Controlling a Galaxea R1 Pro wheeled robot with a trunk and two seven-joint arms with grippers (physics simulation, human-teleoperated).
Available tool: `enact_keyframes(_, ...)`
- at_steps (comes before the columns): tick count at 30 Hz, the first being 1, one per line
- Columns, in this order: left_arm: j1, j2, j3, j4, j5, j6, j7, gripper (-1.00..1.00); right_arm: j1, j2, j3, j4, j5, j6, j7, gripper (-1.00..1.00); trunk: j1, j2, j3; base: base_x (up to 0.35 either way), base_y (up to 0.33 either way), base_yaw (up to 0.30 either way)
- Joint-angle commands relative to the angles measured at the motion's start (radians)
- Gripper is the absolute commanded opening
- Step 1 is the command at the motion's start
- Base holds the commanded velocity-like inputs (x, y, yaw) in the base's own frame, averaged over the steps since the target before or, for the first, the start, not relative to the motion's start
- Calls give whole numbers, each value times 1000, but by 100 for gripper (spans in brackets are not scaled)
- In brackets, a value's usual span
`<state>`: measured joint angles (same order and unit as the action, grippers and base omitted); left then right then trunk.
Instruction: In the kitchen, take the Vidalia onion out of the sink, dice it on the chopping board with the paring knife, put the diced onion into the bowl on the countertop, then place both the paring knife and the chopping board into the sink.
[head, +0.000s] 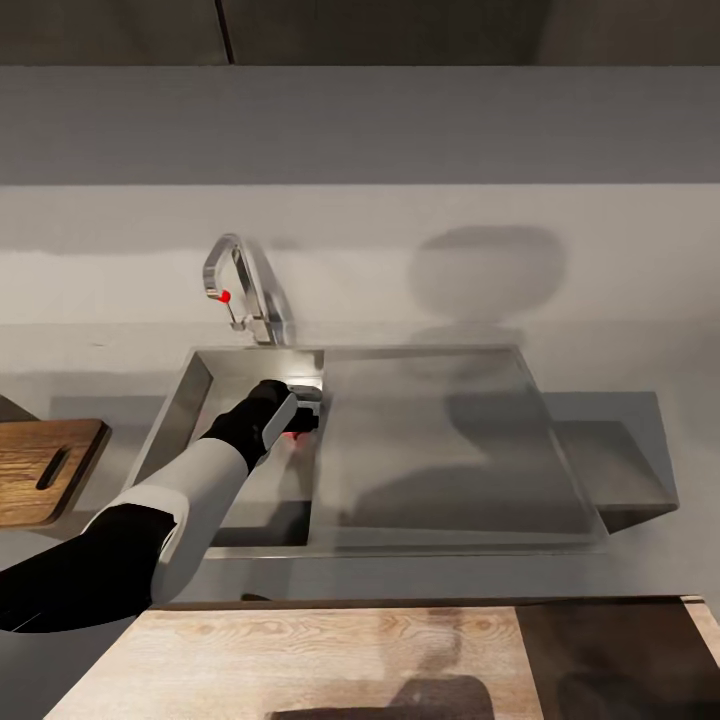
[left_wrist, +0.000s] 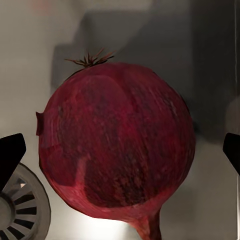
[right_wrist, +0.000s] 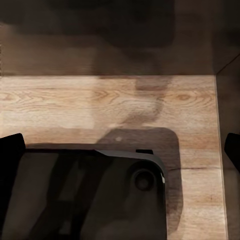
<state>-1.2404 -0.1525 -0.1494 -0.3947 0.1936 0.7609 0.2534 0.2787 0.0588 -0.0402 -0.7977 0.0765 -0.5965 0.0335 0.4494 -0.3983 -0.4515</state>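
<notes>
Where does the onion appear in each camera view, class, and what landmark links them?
Head view: a red sliver of the onion beneath the left end effector, inside the sink.
Left wrist view: the onion sits centre frame, between the open fingertips.
Right wrist view: wooden floor, no onion.
Shared landmark: the sink's grey basin floor.

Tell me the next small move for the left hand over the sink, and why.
Probably ease the left hand down and close: its fingers stand open either side of the onion, which lies in the sink by the drain, apparently ungripped.
</notes>
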Motion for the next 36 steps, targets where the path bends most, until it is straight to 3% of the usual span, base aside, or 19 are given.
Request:
enact_keyframes(1,-1,1,-7,-1,13,3,7,100,0,1,-4,-2,8,-1,3,100,1,-2,-1,0,0,0)
enact_keyframes(10,-1,1,-7,-3,12,3,7,100,0,1,-5,-2,8,1,2,100,1,-2,-1,0,0,0)
enact_keyframes(11,-1,1,-7,-3,12,3,7,-100,0,1,-5,-2,8,1,1,100,1,-2,-1,0,0,0)
enact_keyframes(32,-1,2,-7,-6,12,3,8,-100,0,1,-4,-2,8,-1,-3,100,1,-2,12,0,0,0)
enact_keyframes(36,-1,8,-7,-61,12,6,8,-100,0,1,-5,-2,8,0,-3,100,1,-2,18,0,0,0)
